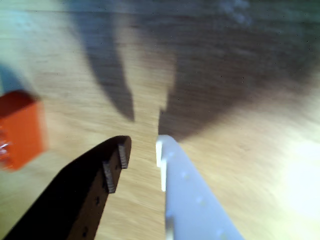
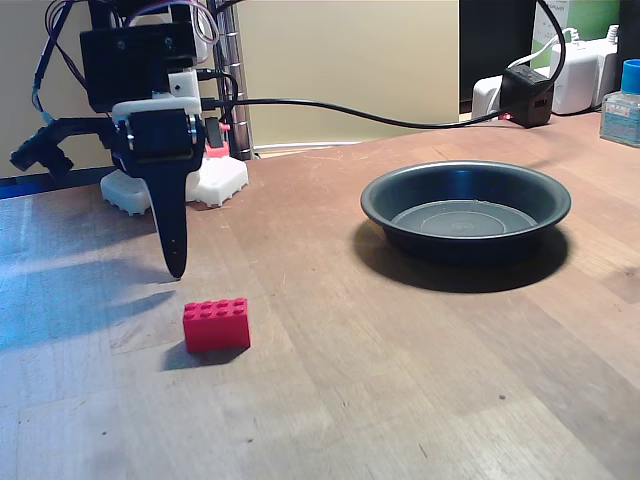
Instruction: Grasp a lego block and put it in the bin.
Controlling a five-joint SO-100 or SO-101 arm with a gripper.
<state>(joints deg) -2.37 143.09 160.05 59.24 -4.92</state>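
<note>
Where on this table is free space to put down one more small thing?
Bare wood lies between the lego block and the bin, and along the near edge. The far side is crowded: robot base, cables, power adapters. The hand hovers behind the block.

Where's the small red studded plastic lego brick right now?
In the fixed view the small red studded plastic lego brick lies on the wooden table, just below-right of the gripper tip, well left of the dark round metal pan.
</note>
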